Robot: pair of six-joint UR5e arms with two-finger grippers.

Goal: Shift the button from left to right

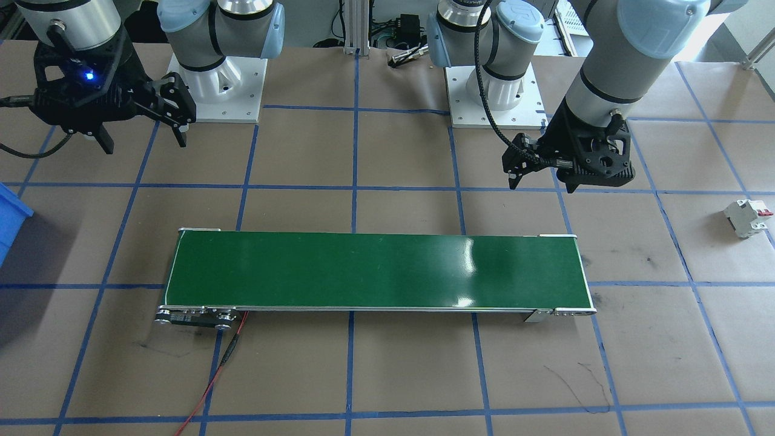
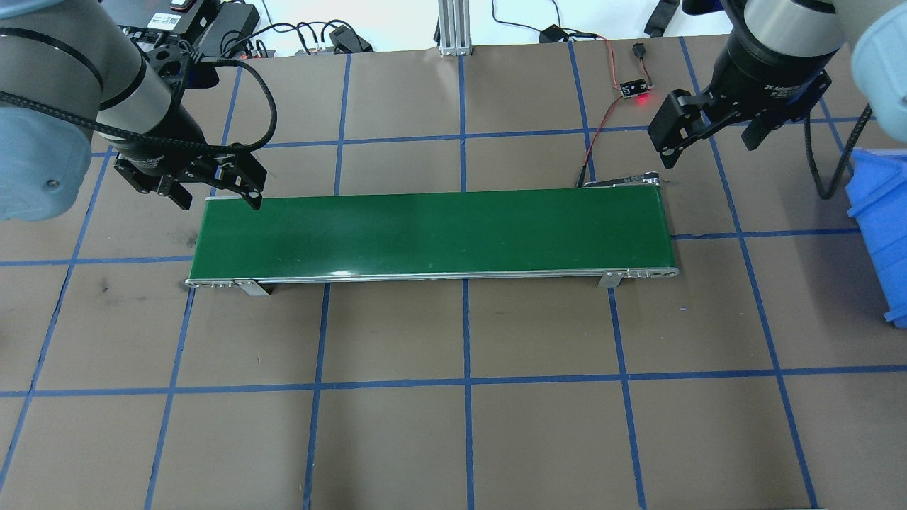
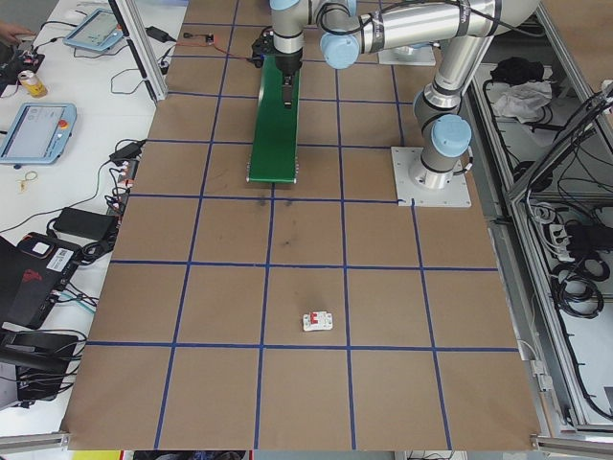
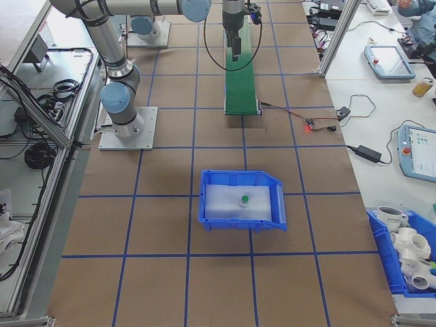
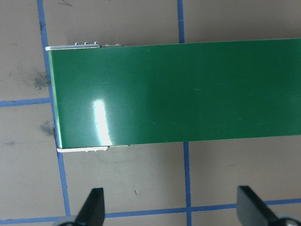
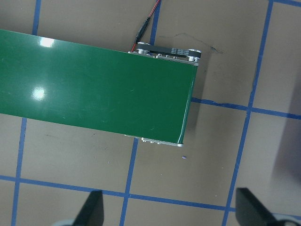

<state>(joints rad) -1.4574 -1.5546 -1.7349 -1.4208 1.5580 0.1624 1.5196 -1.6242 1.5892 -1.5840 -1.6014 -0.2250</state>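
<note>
- Front-facing view: long green conveyor belt (image 1: 375, 270) lies bare, no button on it. Left gripper (image 1: 539, 175) hangs above the table off the belt's end on the robot's left, fingers apart, nothing held. Right gripper (image 1: 142, 130) hangs off the other end, also wide and empty. White boxy circuit breaker with red tab (image 1: 748, 217) sits alone on the brown table (image 1: 399, 375), well apart from the belt; not the task item.
- Overhead view: same pic, both grippers empty beside belt ends. Blue plastic bin (image 2: 882, 234) at the right edge. Small board with red LED (image 2: 635, 89) wired to the belt. Right wrist carries print starting "2F", rest too small to read.
- Left side view: breaker only; no button on that half.
- Right side view: small green-capped push-button with white body (image 4: 244, 200) stands inside the blue bin, on the robot's right, well apart from the belt.
- Wrist views: both show fingertips spread wide, nothing between; belt ends bare. No legible text.
- Judgement: button looks delivered on the right; task seems done or nearly, w/ only arm retreat left.
</note>
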